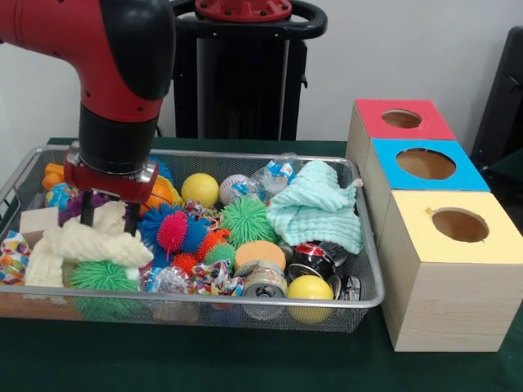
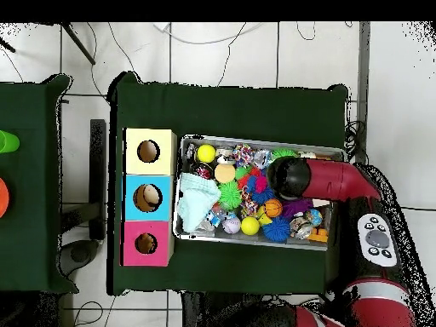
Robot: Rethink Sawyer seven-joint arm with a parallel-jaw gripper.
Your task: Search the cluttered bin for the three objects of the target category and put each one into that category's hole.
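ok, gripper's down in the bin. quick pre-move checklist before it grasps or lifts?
1. Gripper inside the silver wire-mesh bin: ok, at the end far from the boxes.
2. Fingers open: ok, two dark tips apart over the cream fluffy cloth.
3. Anything gripped: not ok, cloth between the tips but not held.
4. Round hole in the red-faced wooden box: ok, unobstructed.
5. Path to that hole: cannot tell; it is the box farthest from the camera, across the bin's full length.
6. Target under the gripper: cannot tell, arm hides it overhead.

A lab: pedestal-mounted robot arm point(image 1: 114, 90), tiled floor point(image 2: 221, 60), trailing cables point(image 2: 196, 38).
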